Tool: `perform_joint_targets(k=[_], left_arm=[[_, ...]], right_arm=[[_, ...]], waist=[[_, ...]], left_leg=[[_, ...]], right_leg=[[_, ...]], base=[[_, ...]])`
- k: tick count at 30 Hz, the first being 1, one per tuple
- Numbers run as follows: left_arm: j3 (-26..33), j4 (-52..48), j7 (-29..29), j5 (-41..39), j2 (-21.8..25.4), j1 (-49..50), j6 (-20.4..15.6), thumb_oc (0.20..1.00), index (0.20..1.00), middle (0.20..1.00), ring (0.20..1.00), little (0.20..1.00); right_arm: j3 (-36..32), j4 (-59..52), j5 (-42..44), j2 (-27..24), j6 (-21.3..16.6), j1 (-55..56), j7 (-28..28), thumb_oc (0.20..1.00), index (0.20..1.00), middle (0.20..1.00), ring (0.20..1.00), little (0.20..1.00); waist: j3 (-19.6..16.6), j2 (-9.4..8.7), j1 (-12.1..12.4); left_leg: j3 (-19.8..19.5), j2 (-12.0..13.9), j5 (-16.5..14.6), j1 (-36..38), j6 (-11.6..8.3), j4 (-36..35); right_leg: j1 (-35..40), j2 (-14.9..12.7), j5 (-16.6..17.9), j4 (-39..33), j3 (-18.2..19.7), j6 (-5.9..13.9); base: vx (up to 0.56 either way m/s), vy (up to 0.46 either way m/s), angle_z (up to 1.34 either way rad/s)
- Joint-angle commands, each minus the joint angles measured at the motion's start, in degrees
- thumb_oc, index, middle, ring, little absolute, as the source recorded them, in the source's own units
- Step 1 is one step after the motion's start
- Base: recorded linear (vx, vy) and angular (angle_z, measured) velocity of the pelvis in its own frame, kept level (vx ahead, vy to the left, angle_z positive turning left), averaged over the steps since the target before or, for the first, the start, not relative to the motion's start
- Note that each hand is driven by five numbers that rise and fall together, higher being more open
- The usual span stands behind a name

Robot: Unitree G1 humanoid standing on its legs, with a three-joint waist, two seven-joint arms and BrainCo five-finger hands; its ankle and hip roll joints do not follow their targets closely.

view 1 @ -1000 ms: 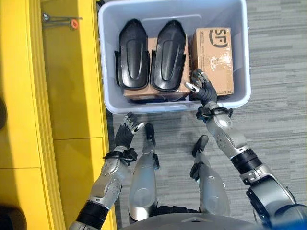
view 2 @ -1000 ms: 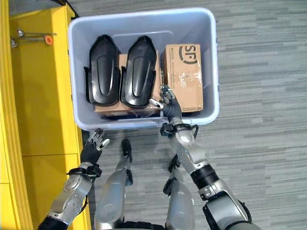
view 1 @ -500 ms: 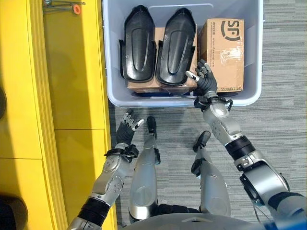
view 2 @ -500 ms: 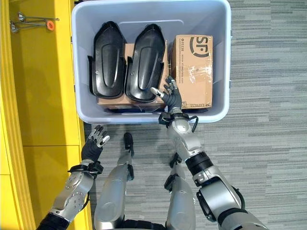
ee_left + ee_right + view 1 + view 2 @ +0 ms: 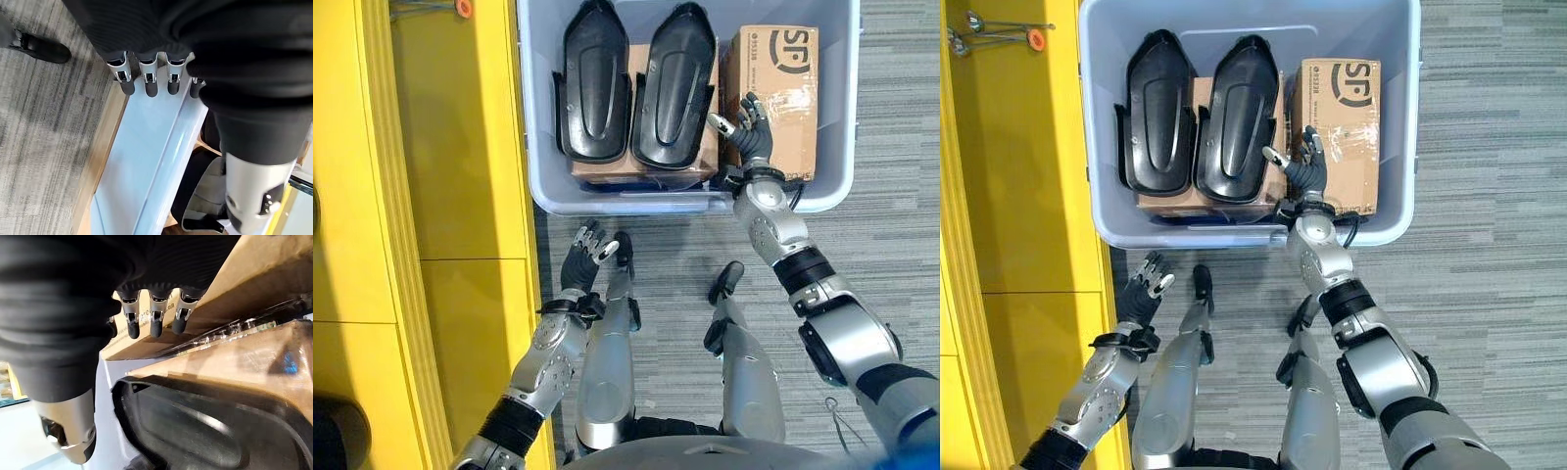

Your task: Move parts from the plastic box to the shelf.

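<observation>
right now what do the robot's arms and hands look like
Both arms are silver-grey metal in rounded segments with black bands at the joints. The left hand and the right hand each have silver fingers with dark tips and a separate thumb. A dark ribbed cover wraps the back of each hand and the wrist.

Print stands on the top face of the cardboard box [image 5: 781, 98], which lies at the right end of the plastic box [image 5: 536, 147]; a large dark logo of bold letters sits near the face's far end; a line of small dark lettering runs along its left edge (too small to make out); more blurred print shows in the right wrist view.
</observation>
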Motion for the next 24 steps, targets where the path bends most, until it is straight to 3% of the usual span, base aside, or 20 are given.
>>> perform_joint_targets(k=[1,24], left_arm=[[-2.12,-3.62,0.28,-0.77,2.89,0.47,-2.81,1.0,1.0,1.0,1.0,1.0],[-3.53,-2.51,0.92,-1.21,2.69,-2.0,-3.79,1.0,1.0,1.0,1.0,1.0]], right_arm=[[1.23,3.04,-3.01,-2.11,-2.34,-7.01,-0.46,1.0,1.0,1.0,1.0,1.0],[3.44,10.07,-3.43,-2.26,-1.88,-9.86,0.26,1.0,1.0,1.0,1.0,1.0]], waist=[[0.41,-0.18,1.72],[0.41,-0.88,2.02]], left_leg=[[-4.43,2.09,-5.16,0.95,-2.84,2.97],[-6.03,1.71,-5.36,-1.65,-2.53,3.3]], right_leg=[[-2.82,-3.76,-3.77,5.38,-0.81,3.79],[-4.15,-3.43,-3.78,5.17,-1.1,3.83]], base=[[0.0,0.0,0.0],[0.0,0.0,0.0]])
